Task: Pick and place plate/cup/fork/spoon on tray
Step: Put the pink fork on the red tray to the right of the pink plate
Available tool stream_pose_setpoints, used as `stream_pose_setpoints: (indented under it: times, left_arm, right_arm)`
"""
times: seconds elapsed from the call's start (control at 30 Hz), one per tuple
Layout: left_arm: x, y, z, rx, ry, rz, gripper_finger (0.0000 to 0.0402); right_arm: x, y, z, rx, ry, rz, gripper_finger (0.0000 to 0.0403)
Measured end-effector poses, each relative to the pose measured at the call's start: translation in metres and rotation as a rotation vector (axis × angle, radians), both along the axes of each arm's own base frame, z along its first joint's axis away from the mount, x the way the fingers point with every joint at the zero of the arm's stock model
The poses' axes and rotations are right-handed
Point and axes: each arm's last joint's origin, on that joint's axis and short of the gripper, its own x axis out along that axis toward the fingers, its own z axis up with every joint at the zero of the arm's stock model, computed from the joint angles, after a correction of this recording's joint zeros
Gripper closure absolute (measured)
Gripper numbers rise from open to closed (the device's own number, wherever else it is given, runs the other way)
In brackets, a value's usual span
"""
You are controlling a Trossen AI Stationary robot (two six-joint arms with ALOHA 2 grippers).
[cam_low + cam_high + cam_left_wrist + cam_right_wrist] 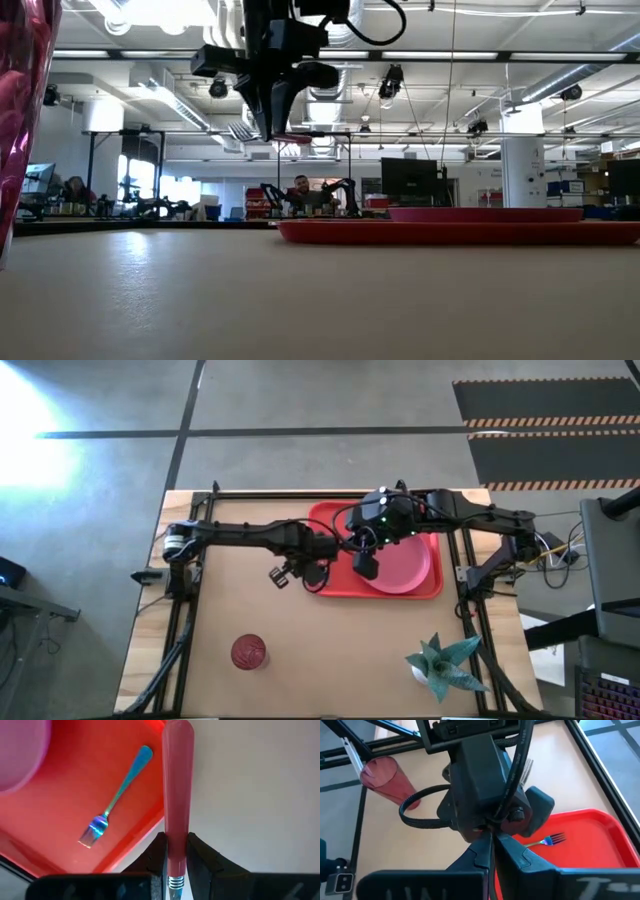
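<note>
Red-pink-handled utensil (176,795) clamped in left gripper (175,857) | over tray (145,827) edge | right gripper (491,851) closed, empty

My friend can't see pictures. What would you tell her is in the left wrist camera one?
The left gripper is shut on a red-pink handled utensil, its handle pointing away from the camera over the tan table. Beside it lies the red tray, holding a shiny bluish metal fork with its tines toward the camera, and the edge of a pink plate shows in one corner.

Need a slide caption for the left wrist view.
Left tool grips a pink-handled utensil above the red tray, where a bluish fork already lies.
</note>
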Motion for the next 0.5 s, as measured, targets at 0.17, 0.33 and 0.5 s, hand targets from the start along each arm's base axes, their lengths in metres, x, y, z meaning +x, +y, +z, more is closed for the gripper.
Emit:
stream_pose_setpoints:
  times: [0.17,0.33,0.5]
  left_arm:
    - [-0.005,0.000,-0.006,-0.080,0.035,0.041,0.0376]
    - [-0.017,-0.009,-0.028,-0.178,0.151,0.076,0.0376]
    - [-0.037,-0.020,-0.056,-0.197,0.258,0.062,0.0376]
  right_arm:
    - [-0.001,-0.002,0.004,-0.010,-0.017,-0.010,0.0394]
    - [-0.006,-0.002,0.015,-0.030,-0.056,0.000,0.0394]
    - [-0.010,-0.004,0.027,-0.057,-0.097,0.011,0.0394]
